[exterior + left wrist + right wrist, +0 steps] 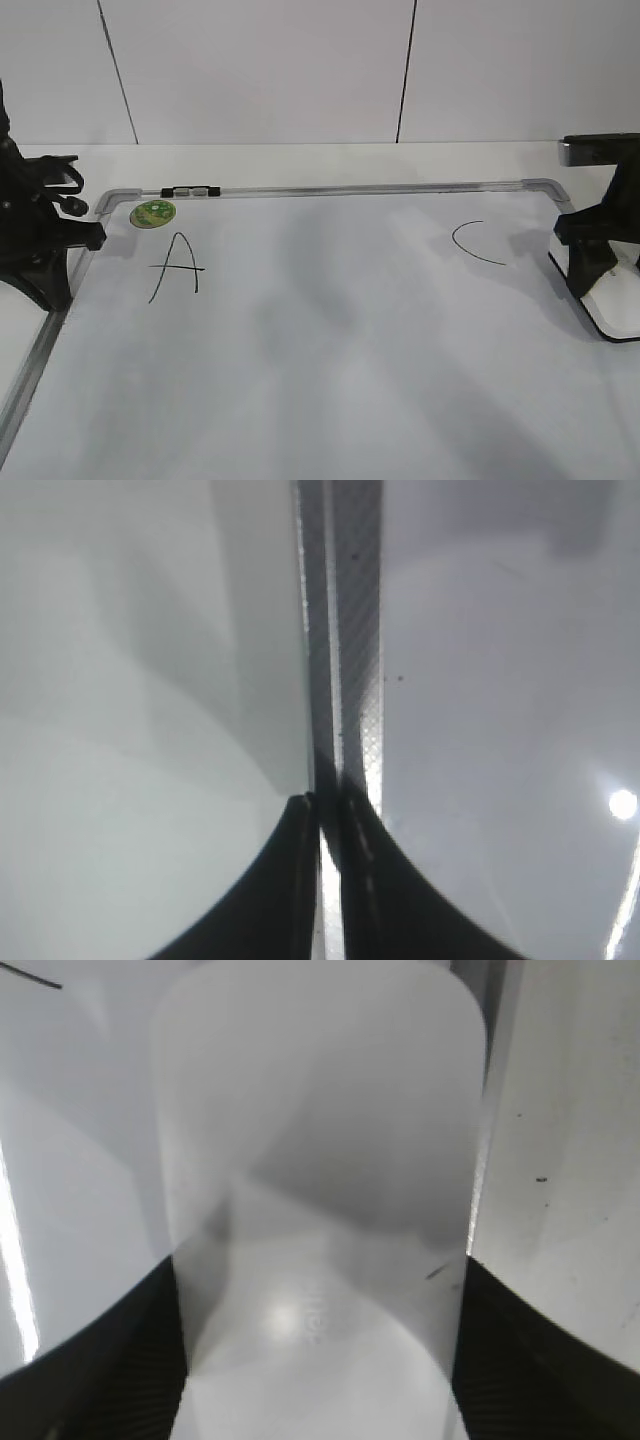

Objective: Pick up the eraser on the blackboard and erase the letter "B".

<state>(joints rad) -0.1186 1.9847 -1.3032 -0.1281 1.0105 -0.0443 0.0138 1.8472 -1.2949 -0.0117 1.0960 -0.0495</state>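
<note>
On the left, your left end effector (90, 238) sits at the edge of the blackboard (330, 189), and the left wrist view shows its jaws pressed together over the metal frame, holding nothing. Moving right across the board you see the green magnet (152, 212), then the letter A (176, 264), then a bare stretch, then the letter C (476, 244). No letter "B" shows between them, so the wiping looks done, or very nearly; what seems left is setting the eraser (320, 1210) down and letting go. The eraser lies at the board's right edge, directly between the jaws of your right end effector (320, 1360), which flank its two long sides; whether they actually pinch it you cannot tell.
</note>
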